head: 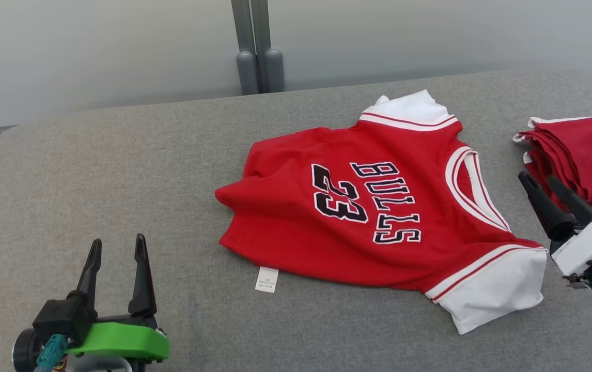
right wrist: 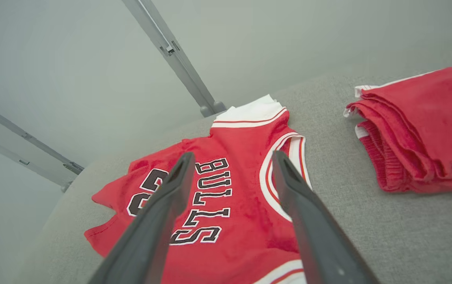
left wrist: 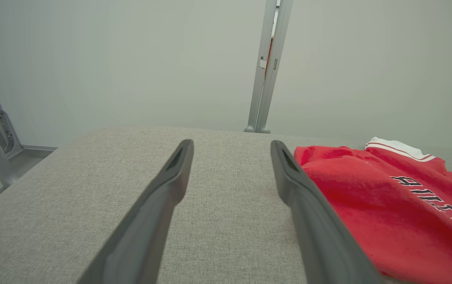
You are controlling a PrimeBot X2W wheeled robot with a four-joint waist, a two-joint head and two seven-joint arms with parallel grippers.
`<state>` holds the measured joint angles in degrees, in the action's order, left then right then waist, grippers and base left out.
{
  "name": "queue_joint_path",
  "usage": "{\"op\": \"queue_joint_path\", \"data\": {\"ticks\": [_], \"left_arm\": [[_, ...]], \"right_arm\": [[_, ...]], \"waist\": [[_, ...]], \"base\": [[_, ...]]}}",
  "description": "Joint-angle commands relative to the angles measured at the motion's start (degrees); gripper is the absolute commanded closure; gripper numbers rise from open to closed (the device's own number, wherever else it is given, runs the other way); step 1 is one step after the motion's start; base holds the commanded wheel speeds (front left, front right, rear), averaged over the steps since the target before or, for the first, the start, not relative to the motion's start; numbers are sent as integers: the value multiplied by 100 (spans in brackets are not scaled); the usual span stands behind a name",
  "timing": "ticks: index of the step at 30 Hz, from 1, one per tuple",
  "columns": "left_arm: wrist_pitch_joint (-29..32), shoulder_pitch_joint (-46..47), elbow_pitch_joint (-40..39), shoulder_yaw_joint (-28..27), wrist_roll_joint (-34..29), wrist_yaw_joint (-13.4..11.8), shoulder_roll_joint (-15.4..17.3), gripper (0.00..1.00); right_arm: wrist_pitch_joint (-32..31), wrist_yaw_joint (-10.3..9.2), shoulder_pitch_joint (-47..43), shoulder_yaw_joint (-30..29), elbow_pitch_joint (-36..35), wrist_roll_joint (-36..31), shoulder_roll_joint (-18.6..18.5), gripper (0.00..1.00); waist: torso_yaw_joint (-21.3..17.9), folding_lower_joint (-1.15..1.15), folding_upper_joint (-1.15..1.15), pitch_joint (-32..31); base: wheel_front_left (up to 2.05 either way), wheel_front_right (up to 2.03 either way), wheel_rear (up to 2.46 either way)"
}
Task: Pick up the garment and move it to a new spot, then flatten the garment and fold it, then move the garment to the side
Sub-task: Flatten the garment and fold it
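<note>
A: What's the biggest thing there?

B: A grey, fabric-covered table [head: 120,170]. It runs from the near edge back to a pale wall [head: 94,46], where a grey post [head: 257,51] stands.

A: And the garment?

B: The red jersey [head: 378,206] lies on the table right of centre. It is front-up and a bit rumpled, lettered BULLS and 23 in black. Its hem is to the left and its white-trimmed neck to the right. One white sleeve lies on the far side, the other at the near right.

A: Anything beside it?

B: A stack of folded red clothes [head: 580,155] at the far right, apart from the jersey.

A: The grippers?

B: The left gripper [head: 119,241] is at the near left, well apart from the jersey, its fingers spread with nothing between them. The right gripper [head: 539,179] is at the right, between jersey and stack. It is also parted and empty.

A: The smallest thing?

B: A white label [head: 266,279] at the jersey's near hem, lying on the table.
</note>
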<state>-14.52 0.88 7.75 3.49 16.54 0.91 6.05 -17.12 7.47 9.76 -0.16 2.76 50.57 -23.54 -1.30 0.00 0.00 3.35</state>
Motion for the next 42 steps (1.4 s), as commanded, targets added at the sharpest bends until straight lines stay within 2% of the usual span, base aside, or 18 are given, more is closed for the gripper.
{"op": "queue_joint_path", "data": {"ticks": [1,7,13,17,26,30,33,38,42], "left_arm": [[3,-75,-25,-17,-2,-34,29,0],[-13,-103,-39,4,45,-51,-1,0],[-29,-74,11,42,87,-30,-33,0],[-42,-56,16,55,90,-35,-29,0],[77,43,53,150,112,37,36,0],[500,131,179,246,202,171,161,0],[1127,248,341,403,292,326,318,0],[2260,612,527,789,515,586,836,0],[2647,930,606,1244,722,654,1236,0]], "right_arm": [[226,5,-82,15,-148,-161,101,0],[1191,5,-146,269,-407,-873,430,0],[2135,5,-227,609,16,-1403,718,0],[2439,4,-133,778,308,-1522,749,0],[2632,4,112,1007,599,-1470,645,0],[2706,4,151,1067,694,-1430,618,0],[2734,4,220,1104,740,-1417,582,0],[2779,4,348,1122,755,-1415,539,0],[2837,4,432,1122,790,-1378,578,0]], "waist": [[-7,0,0,-21],[-9,0,0,-38],[-7,0,0,-31],[-23,0,0,-18],[-71,0,0,60],[-145,0,0,18],[-214,0,0,36],[-387,0,0,198],[-569,0,0,368]], "base": [[0,0,0],[0,0,0],[0,0,0],[0,0,0],[0,0,0],[0,0,0],[0,0,0],[0,0,0],[0,0,0]]}}
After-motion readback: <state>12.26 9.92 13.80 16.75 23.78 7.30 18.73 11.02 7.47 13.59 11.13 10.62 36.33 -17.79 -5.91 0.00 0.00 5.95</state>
